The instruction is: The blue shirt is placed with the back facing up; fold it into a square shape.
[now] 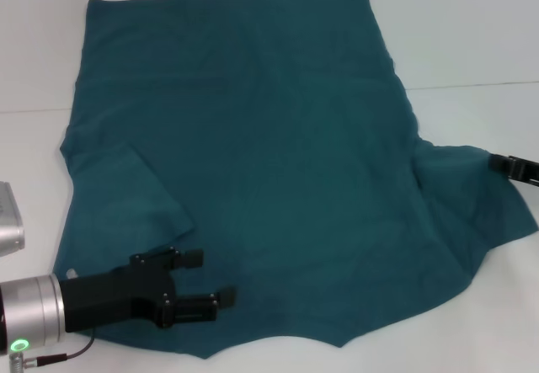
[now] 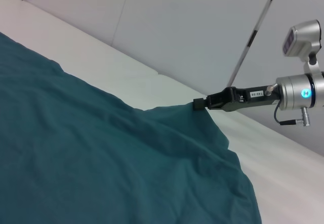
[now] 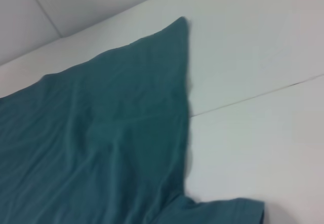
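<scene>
Blue shirt (image 1: 269, 162) lies flat on table (image 1: 472, 36); left gripper (image 1: 206, 279) over its near-left part, right gripper (image 1: 497, 162) at right sleeve edge.

Blue shirt (image 1: 269, 162): plain dark teal all over the upturned side, no print or lettering in sight. Table (image 1: 472, 28) under it: flat white with one thin dark seam line beside the shirt. My left gripper (image 1: 195, 293): matte black fingers, silver wrist, green light. My right gripper (image 2: 198, 102): black, silver wrist, blue light.
</scene>
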You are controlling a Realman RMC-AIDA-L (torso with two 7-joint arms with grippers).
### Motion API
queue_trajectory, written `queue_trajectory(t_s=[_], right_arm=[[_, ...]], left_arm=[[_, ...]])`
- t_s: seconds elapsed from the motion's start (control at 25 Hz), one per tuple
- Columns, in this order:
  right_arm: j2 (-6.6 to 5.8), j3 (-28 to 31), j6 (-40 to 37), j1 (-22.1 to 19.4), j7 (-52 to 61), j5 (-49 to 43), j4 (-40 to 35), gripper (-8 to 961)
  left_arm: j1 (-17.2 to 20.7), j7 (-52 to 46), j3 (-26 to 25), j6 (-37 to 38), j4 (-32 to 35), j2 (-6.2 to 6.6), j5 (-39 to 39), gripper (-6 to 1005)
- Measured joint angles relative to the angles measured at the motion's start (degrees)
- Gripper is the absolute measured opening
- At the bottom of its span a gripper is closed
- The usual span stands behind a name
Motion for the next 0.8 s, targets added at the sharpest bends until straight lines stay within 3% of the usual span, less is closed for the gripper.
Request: queue_trajectory(t_s=[0.4, 0.8], right_arm=[[-0.49, 1.80, 1.33, 0.71, -9.73, 2.25, 0.21, 10], [0.68, 1.63, 4.84, 2.65, -15.98, 5.12, 0.33, 14]], left_arm=[[0.04, -0.12, -0.07, 0.00, -0.36, -0.16, -0.15, 949], [0.09, -0.20, -0.47, -0.08, -0.41, -0.18, -0.27, 948]])
